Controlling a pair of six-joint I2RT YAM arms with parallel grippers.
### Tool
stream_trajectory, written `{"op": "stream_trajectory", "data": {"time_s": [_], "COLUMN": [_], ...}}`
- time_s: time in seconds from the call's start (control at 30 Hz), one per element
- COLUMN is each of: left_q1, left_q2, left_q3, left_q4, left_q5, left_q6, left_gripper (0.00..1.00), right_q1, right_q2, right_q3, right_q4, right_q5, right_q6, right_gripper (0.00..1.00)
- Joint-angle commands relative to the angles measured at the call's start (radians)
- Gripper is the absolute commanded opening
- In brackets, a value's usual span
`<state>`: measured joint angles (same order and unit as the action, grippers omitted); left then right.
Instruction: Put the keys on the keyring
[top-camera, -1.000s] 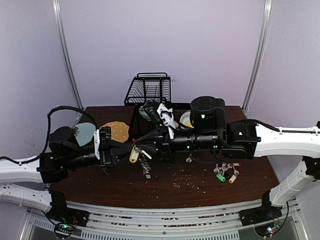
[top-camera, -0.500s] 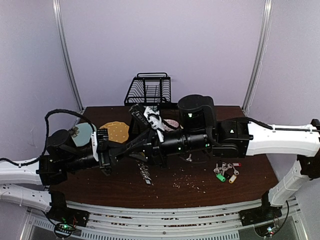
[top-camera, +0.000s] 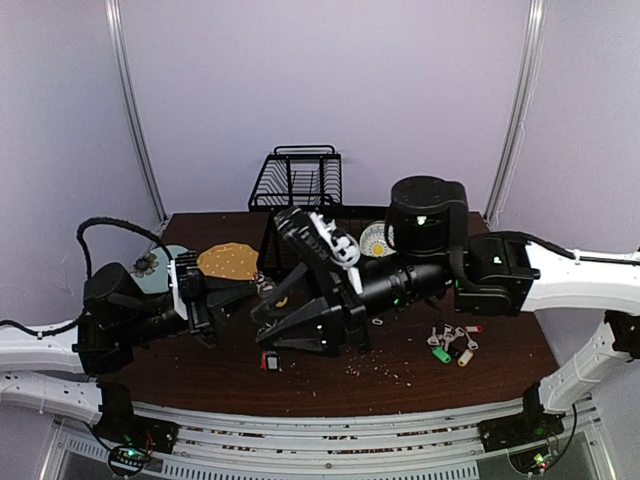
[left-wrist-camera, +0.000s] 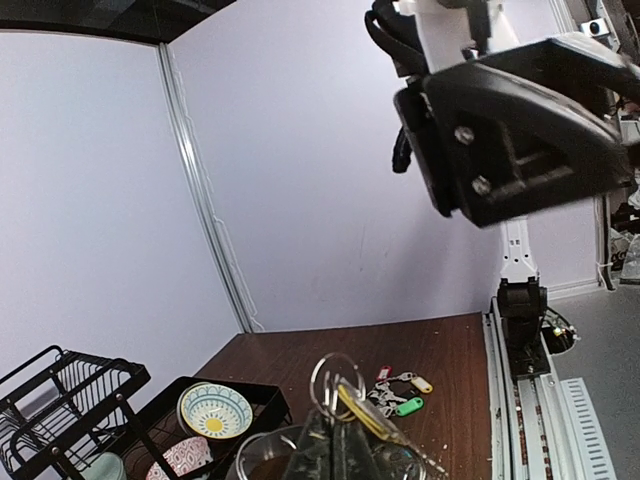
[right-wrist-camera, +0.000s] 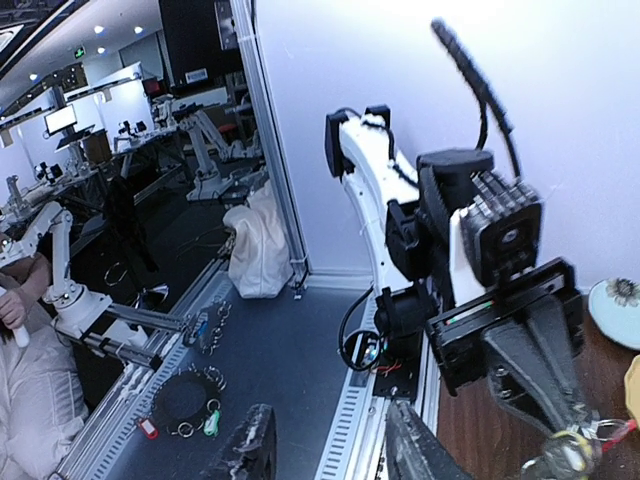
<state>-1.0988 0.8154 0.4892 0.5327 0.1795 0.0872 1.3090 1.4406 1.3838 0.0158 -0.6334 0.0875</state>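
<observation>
The left gripper (left-wrist-camera: 330, 452) is clenched on the keyring (left-wrist-camera: 335, 372). In the left wrist view its dark fingers meet at the bottom centre of the frame. Out of them stands a thin ring of doubled, shiny steel wire. A flat yellow plastic tag (left-wrist-camera: 362, 410) and the keys (left-wrist-camera: 412, 460), silver with toothed edges, lean from the ring toward the lower right. A wider pale arc shows just left of the fingers, but I cannot tell what it is.

In the top view the same bunch is left of centre, at the tip of the left gripper and above the dark brown wooden table (top-camera: 420, 385). The right gripper (top-camera: 262, 330) is just beside it, lower and to the right. Its two black wedge-shaped fingers (top-camera: 300, 345) stand spread apart and grasp nothing. The right wrist view shows the same wide gap between them.

A second bunch of keys with green and yellow tags (top-camera: 452, 345) lies flat on the table at the right, well apart from both grippers. Pale crumbs (top-camera: 375, 368) are scattered between it and the centre. A round, grainy, cork-coloured disc (top-camera: 228, 262) lies at the left. A black wire dish rack (top-camera: 297, 178) stands at the far edge. A patterned ceramic bowl (left-wrist-camera: 214, 410) sits in a black tray (left-wrist-camera: 272, 400).
</observation>
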Motion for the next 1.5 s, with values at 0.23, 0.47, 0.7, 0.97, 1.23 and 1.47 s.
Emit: {"op": "stream_trajectory", "data": {"time_s": [0.23,0.47,0.7,0.97,1.23,1.47], "left_q1": [0.004,0.004,0.004,0.004,0.004,0.004], "left_q2": [-0.049,-0.057,-0.048,-0.050,-0.048,-0.054], "left_q3": [-0.041,-0.047,-0.043,-0.043,-0.040,-0.040], "left_q4": [0.150,0.161,0.155,0.153,0.147,0.146], "left_q5": [0.079,0.098,0.098,0.099,0.101,0.100], "left_q6": [0.017,0.026,0.025,0.029,0.027,0.027], "left_gripper": [0.00,0.00,0.00,0.00,0.00,0.00], "right_q1": [-0.130,-0.128,-0.124,-0.116,-0.102,-0.093], "right_q2": [-0.062,0.022,0.049,0.077,0.082,0.091], "right_q3": [-0.020,0.070,0.066,0.081,0.084,0.090], "right_q4": [-0.105,-0.147,-0.104,-0.077,-0.053,-0.069], "right_q5": [0.348,0.184,0.155,0.132,0.144,0.165], "right_q6": [-0.197,-0.330,-0.334,-0.336,-0.333,-0.348], "right_gripper": [0.26,0.24,0.20,0.21,0.18,0.09]}}
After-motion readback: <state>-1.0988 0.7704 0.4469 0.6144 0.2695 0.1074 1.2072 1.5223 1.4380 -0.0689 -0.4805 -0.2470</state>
